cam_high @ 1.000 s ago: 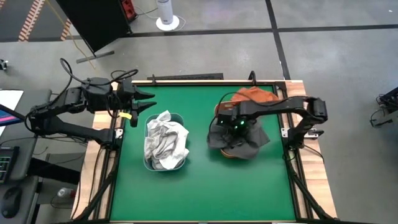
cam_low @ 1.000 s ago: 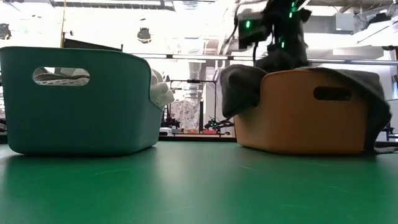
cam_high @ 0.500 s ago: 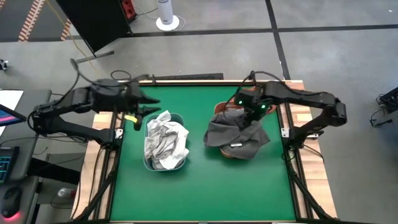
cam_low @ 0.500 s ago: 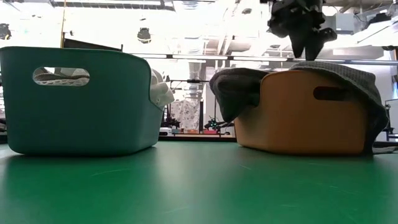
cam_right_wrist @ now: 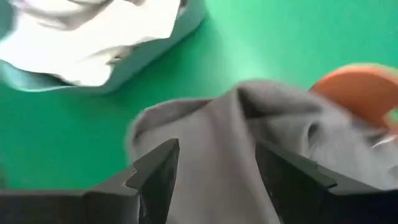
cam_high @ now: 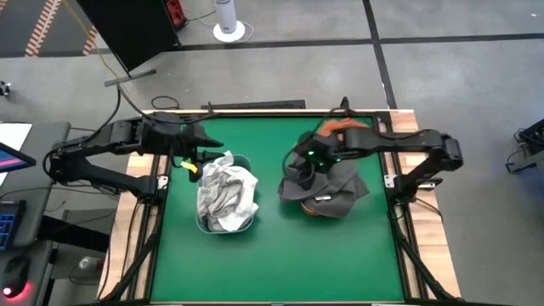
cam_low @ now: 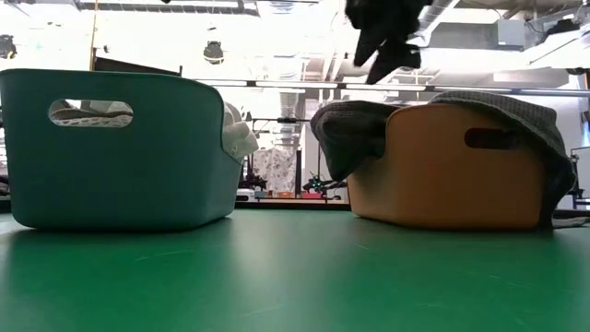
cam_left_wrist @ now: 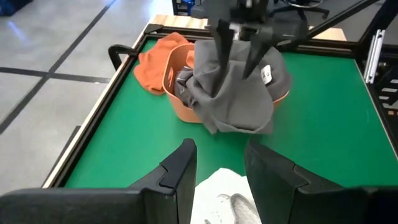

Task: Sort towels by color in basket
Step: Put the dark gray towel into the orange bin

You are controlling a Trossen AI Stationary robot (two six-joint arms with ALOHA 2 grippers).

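A teal basket (cam_low: 120, 157) at the table's left holds white and light grey towels (cam_high: 228, 195). An orange basket (cam_low: 452, 175) at the right has a dark grey towel (cam_left_wrist: 236, 93) draped over its top and hanging down its left and right walls. A rust-orange towel (cam_high: 344, 127) lies heaped against that basket's far side. My right gripper (cam_low: 383, 60) hangs open above the orange basket's left edge, clear of the dark grey towel (cam_right_wrist: 236, 143). My left gripper (cam_left_wrist: 221, 168) stands open in the air just beyond the teal basket's far-left corner, with nothing between its fingers.
A raised dark rail (cam_left_wrist: 118, 56) runs round the green table top. Bare green surface (cam_high: 272, 263) lies between the two baskets and along the near side.
My right gripper has risen out of the orange basket and swung, first toward the far right and then back toward the table's left. It has left the dark grey towel, which now lies spread across the basket's top. My left gripper has edged toward the teal basket.
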